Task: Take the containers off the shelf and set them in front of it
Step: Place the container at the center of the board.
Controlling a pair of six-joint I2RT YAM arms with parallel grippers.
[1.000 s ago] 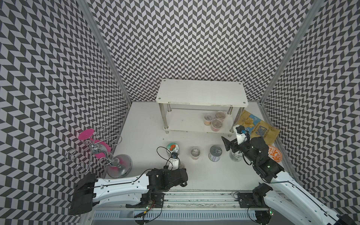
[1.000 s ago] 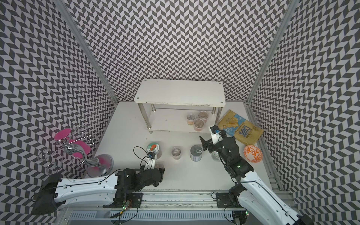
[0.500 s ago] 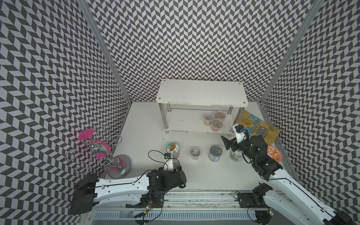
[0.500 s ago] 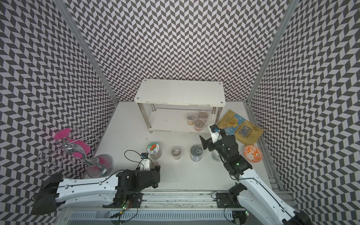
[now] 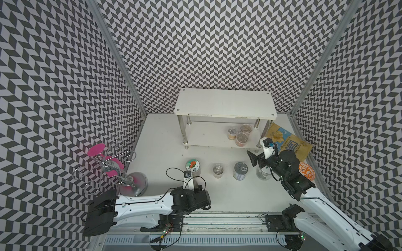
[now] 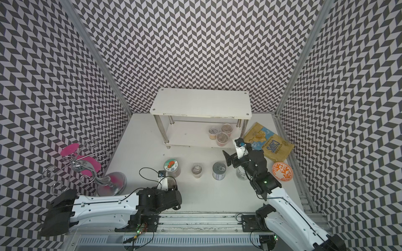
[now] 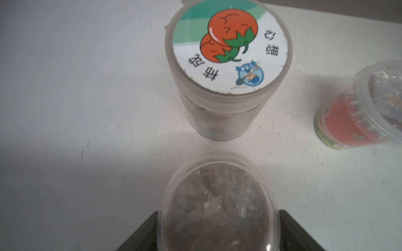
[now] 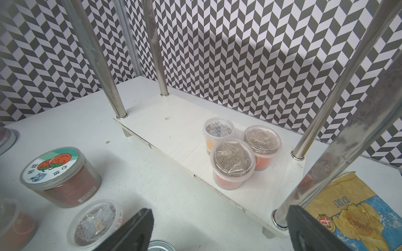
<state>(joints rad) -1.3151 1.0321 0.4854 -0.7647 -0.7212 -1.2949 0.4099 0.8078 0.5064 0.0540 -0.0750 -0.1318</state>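
The white shelf (image 5: 224, 102) stands at the back, with three film-topped cups (image 5: 242, 139) (image 8: 232, 163) on its lower board. In front of it stand a tomato-lid jar (image 5: 192, 167) (image 7: 228, 65), a cup (image 5: 218, 170), a tin can (image 5: 240, 170) and a clear jar (image 5: 263, 173). My left gripper (image 7: 217, 230) is shut on another cup (image 7: 217, 202), low over the table just in front of the tomato-lid jar. My right gripper (image 5: 262, 157) (image 8: 217, 230) is open and holds nothing. It hangs above the clear jar and faces the shelf's right end.
A yellow-blue chips bag (image 5: 289, 145) lies right of the shelf, with an orange-patterned bowl (image 5: 306, 171) in front of it beside my right arm. A chrome wire stand with pink discs (image 5: 108, 165) is at the left. Patterned walls close in three sides.
My left wrist has shifted a little beside the tomato-lid jar with the cup between its fingers. My right gripper has hardly moved and stays open.
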